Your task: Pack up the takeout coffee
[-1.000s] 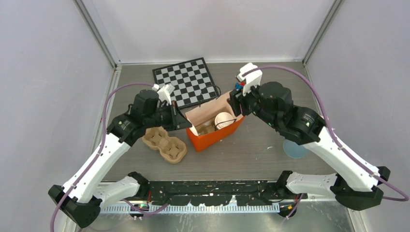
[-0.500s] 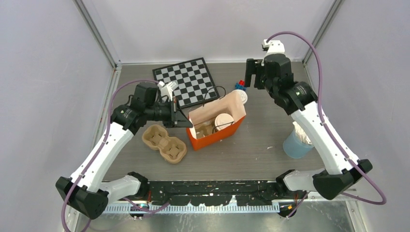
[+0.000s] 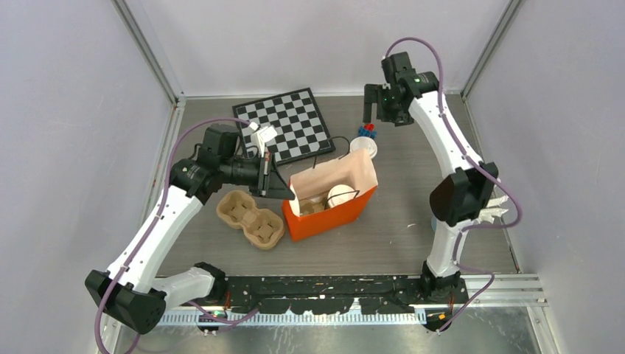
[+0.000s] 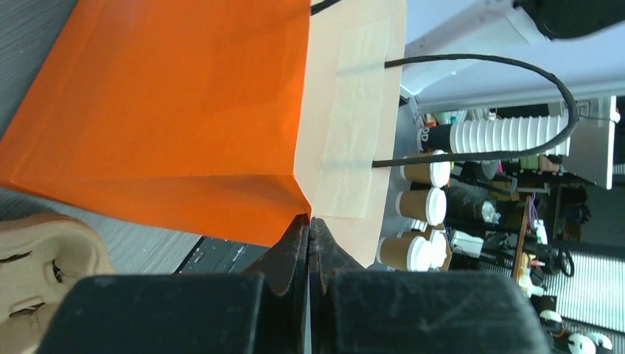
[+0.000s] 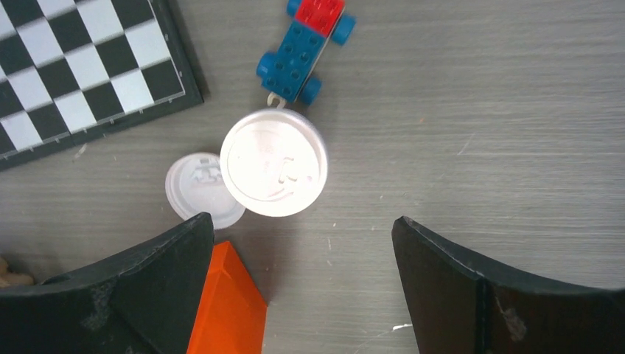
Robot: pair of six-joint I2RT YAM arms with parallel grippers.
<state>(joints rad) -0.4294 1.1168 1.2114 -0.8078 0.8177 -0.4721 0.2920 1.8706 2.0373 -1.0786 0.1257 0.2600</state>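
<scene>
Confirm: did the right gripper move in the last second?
Yes. The right gripper has pulled back from the orange bag toward the far wall, now level with the chessboard, fingers open.

Left gripper [image 4: 308,223] jaws pinching orange bag [image 4: 169,110] rim corner; black cord handle [image 4: 508,66] right; pulp tray [image 4: 40,258] lower left.

What we found things made of — paper, pulp, plastic

We saw a paper bag [image 3: 328,210], matt orange outside and tan kraft inside, a rough moulded-pulp tray [image 3: 250,219], smooth white plastic lids [image 5: 273,163], a glossy plastic toy car [image 5: 304,46] — all on a matt grey, wood-grained table [image 5: 479,110].
</scene>
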